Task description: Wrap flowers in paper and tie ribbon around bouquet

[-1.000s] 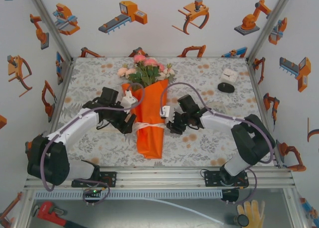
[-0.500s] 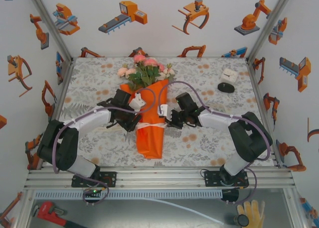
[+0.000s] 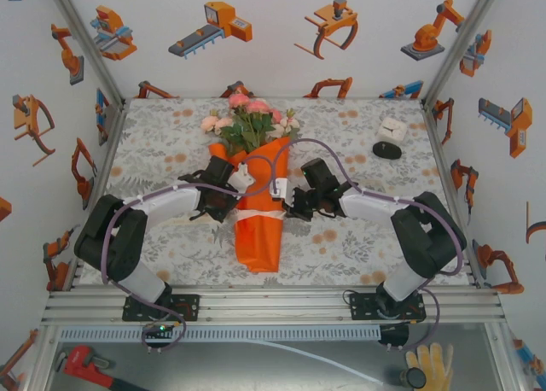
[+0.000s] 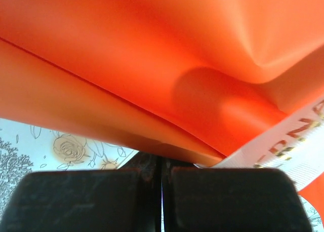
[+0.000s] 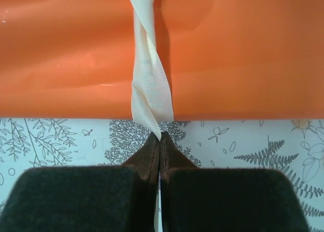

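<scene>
Top view: the bouquet (image 3: 258, 224) lies at the centre of the desk (image 3: 162, 152), which is covered with a grey-and-orange floral cloth. The flowers (image 3: 249, 118), pink and cream blooms among green leaves, spill from the wide end toward 12 o'clock. The narrow foot of the orange paper (image 3: 258, 246) points to 6 o'clock. The ribbon (image 3: 256, 210), cream-white, crosses the waist of the cone from 9 to 3 o'clock.

The left gripper (image 3: 230, 205) sits just beside the cone's 9 o'clock edge at ribbon height, and the right gripper (image 3: 288, 208) just beside its 3 o'clock edge. The two face each other across the paper. A small white box (image 3: 392, 128) and a black disc (image 3: 386, 149) rest well apart from the bouquet, toward 2 o'clock.

Left wrist view: the fingers (image 4: 86, 201) are pressed together against the paper's folded underside. A band of ribbon (image 4: 283, 146) bearing printed letters comes in from 3 o'clock and ends at their tips, apparently pinched there. Floral cloth shows at 8 o'clock.

Right wrist view: the fingers (image 5: 228, 201) are clamped on the ribbon (image 5: 149, 85). The ribbon runs twisted from 12 o'clock over the paper's edge straight into the seam between them, and a pale sliver of it shows lower in that seam.
</scene>
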